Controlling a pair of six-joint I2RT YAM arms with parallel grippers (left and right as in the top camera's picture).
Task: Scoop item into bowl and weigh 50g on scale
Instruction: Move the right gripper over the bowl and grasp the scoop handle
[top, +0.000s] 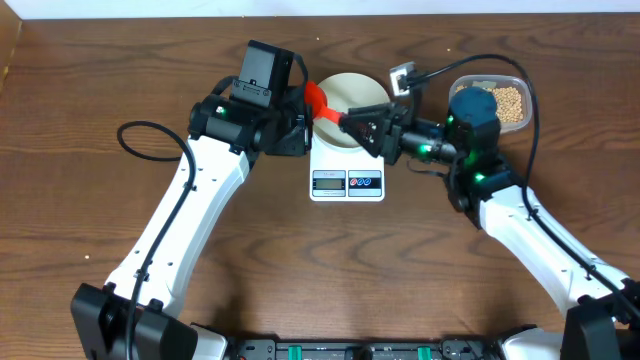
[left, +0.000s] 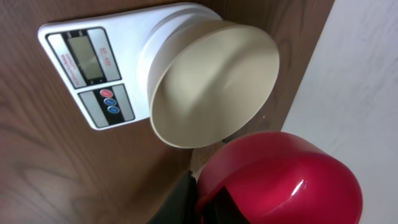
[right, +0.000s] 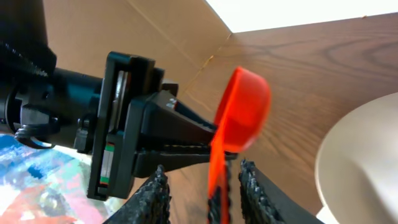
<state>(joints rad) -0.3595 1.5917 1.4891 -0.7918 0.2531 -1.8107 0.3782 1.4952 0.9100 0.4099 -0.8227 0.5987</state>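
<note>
A red scoop (top: 318, 98) hangs just left of the cream bowl (top: 352, 92), which stands on the white scale (top: 347, 183). My left gripper (top: 303, 112) is shut on the scoop where its cup meets the handle; in the left wrist view the red cup (left: 280, 180) fills the lower right, beside the empty bowl (left: 211, 87) and the scale (left: 87, 62). My right gripper (right: 203, 169) straddles the scoop's handle (right: 217, 180), with a gap at each finger, so it is open. The beans (top: 508, 100) lie in a clear tub at the back right.
The clear plastic tub (top: 472, 82) sits behind my right arm. A cable loops over it to the right wrist camera. The table's back edge and a pale wall run close behind the bowl. My left gripper's black body (right: 124, 124) faces the right wrist camera.
</note>
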